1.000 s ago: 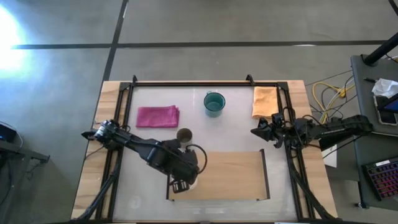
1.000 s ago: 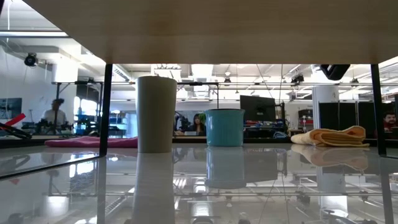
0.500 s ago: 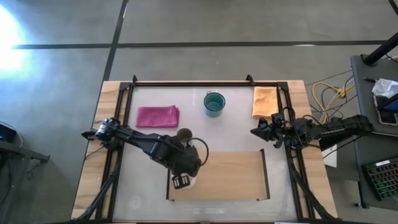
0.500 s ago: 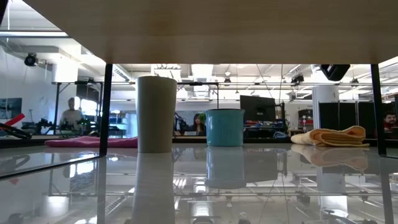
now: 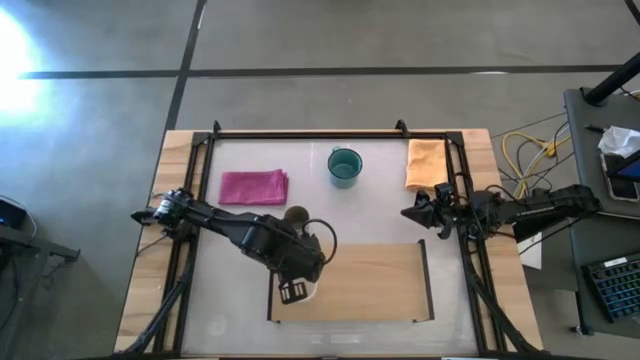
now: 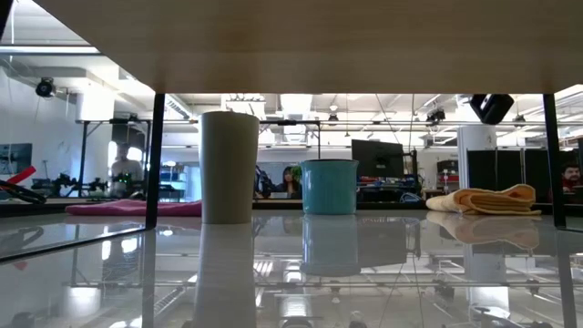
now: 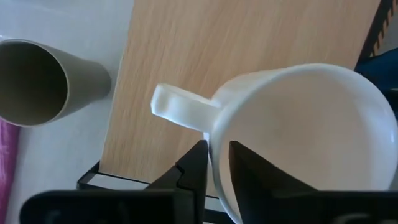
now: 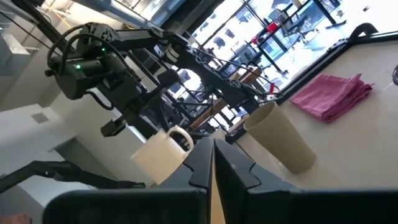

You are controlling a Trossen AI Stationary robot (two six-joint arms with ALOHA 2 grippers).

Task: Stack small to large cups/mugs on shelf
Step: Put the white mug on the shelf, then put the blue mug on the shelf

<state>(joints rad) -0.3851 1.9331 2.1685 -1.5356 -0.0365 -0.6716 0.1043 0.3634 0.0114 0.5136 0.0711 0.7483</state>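
Note:
The cream-white mug [image 7: 298, 137] is in my left gripper [image 7: 214, 155], which is starting to open over the left end of the light-wood shelf [image 5: 370, 285]. The right wrist view shows this mug [image 8: 160, 155] upright under the left arm. The olive-brown cup [image 5: 297, 215] stands upright on the white tabletop just beyond the shelf's far left corner. Near the table's far edge, the teal mug [image 5: 345, 165] also stands upright on its base. My right gripper [image 5: 408, 213] waits shut at the table's right side. My left gripper straddles the white mug's rim [image 7: 217, 140] just beside the handle [image 7: 180, 107], one finger inside the mug and one outside. The fingers come from above, pointing down. The mug is upright over the shelf board; I cannot tell whether its base touches the board.
A pink cloth [image 5: 253, 187] lies at the far left and an orange cloth [image 5: 426, 163] at the far right of the tabletop. The shelf's black rails [image 5: 427, 280] run along its short sides. Most of the board to the right of the mug is bare.
My left arm has swung a little toward the table's right, and the gripper with the mug has shifted slightly toward the far edge, and is now starting to open. The other cups and both cloths have stayed in place.

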